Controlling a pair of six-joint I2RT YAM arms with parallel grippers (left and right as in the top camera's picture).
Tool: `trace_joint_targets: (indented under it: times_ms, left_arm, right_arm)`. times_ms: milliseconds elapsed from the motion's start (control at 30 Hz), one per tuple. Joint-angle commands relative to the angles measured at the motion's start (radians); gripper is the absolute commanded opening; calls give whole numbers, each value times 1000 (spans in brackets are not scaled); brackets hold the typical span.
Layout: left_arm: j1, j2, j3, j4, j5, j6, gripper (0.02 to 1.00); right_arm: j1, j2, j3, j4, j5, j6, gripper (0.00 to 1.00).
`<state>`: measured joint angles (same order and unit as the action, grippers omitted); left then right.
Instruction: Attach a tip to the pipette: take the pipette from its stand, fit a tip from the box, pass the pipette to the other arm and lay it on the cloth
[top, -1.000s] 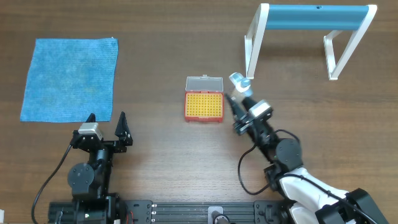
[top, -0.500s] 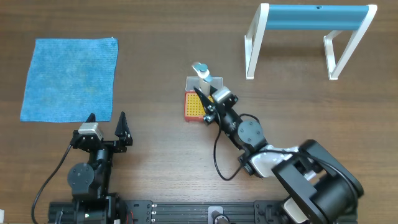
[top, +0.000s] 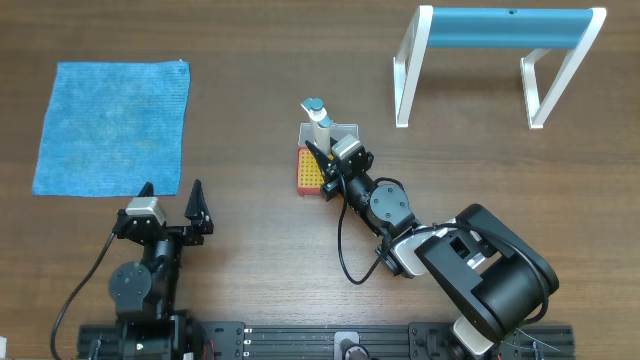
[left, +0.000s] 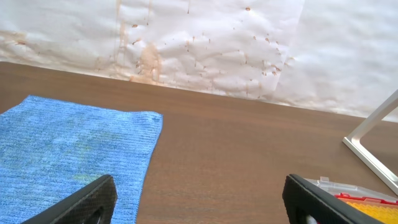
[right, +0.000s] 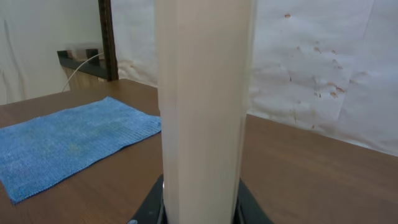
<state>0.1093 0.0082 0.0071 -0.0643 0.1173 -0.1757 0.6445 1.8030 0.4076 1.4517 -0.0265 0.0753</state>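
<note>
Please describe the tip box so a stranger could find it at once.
On the wooden table, find the white stand with a blue bar at far right. Left of it, near the middle, sits the tip box: small, red-sided, yellow inside, unlike the flat blue cloth at far left.

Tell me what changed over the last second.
The right gripper, shut on the pipette, swung left from beside the stand and is now at the tip box. The left gripper stayed open near the cloth. Box, cloth and stand did not move.
</note>
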Motion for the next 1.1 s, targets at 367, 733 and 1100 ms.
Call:
trace_joint_targets:
  times_ms: [367, 733, 1100]
  left_arm:
    - [-4, -5, -2, -6, 22, 17, 864]
    - [-4, -5, -2, -6, 22, 17, 864]
    - [-4, -5, -2, -6, 22, 17, 866]
  right_arm:
    - [-10, 21, 29, 4, 45, 18, 73]
    - [-14, 23, 36, -22, 45, 18, 73]
    - [-16, 66, 66, -21, 45, 18, 77]
